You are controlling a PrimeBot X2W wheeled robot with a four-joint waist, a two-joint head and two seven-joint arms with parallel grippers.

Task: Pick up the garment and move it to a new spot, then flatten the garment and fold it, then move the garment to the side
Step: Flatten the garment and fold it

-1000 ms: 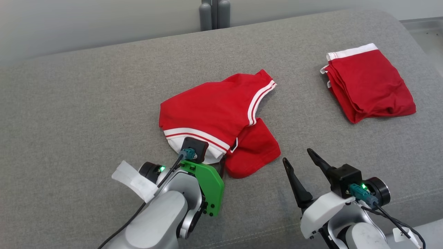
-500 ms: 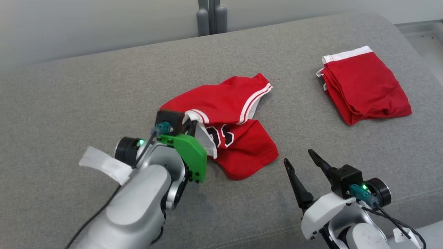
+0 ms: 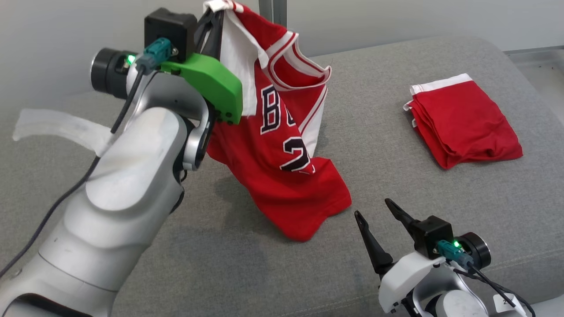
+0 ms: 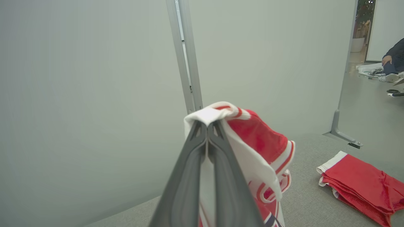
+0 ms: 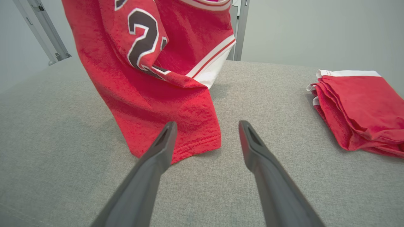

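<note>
L arm is up high at left. Left gripper (image 3: 215, 15) is pressed together, pinching the white-trimmed edge of the garment (image 3: 282, 176). In the left wrist view a fold of trim sits bunched over the closed tips (image 4: 206, 126).

The red jersey hangs twisted from that one pinch, black lettering showing. Its bottom hem touches the grey padded surface (image 3: 396, 185) near centre.

Step in hand, I'd say: carry it to a new spot. Tips:
- Lift a bit more before travelling, so the hem clears and doesn't drag or bunch.
- Move smoothly – a single-point hold on trim could slip w/ a jerk.
- Set down hem first, then lay the rest away from it. It'll spread flatter, so less smoothing later.

Right gripper (image 3: 372, 208) sits low at front right – fingers spread, empty, just beside the hem. It's well placed to take a free corner once the cloth is down.

Far right is a folded red piece (image 3: 467, 119). Keep the drop spot well apart from it.
</note>
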